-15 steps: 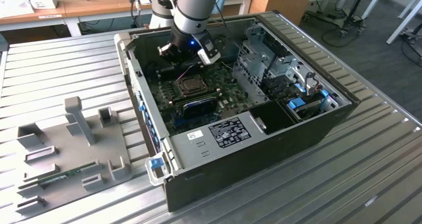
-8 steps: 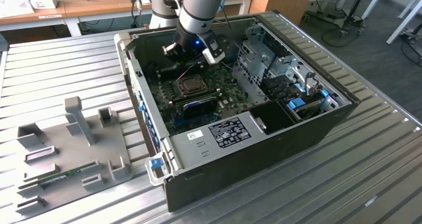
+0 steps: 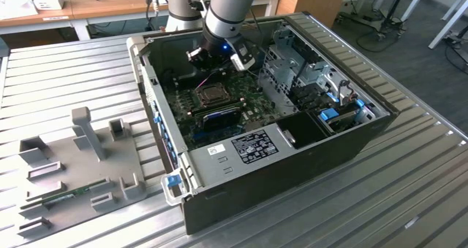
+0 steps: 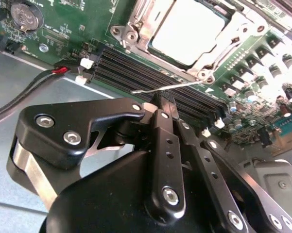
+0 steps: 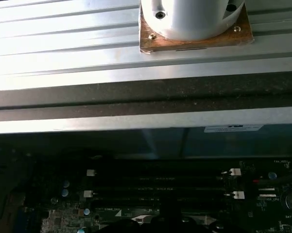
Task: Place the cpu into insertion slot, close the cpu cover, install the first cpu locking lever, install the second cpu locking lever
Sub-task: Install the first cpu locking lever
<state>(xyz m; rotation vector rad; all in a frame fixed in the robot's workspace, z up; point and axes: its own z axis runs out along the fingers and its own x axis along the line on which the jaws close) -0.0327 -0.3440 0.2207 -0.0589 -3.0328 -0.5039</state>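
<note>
Black hand [image 4: 161,99], fingers together and empty, hovers just beside the thin lever [image 4: 170,87] at the memory-slot edge of the slot [image 4: 187,34], where the cpu [image 4: 189,29] sits under the cover [image 4: 136,22]; press the lever squarely, I judge.

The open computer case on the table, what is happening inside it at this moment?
A robot arm reaches into the open computer case. Its gripper hangs just above the long black memory slots, close to a thin wire lever that runs along the edge of the socket. The chip already sits in its socket, and the metal cover frame lies down around it.
</note>
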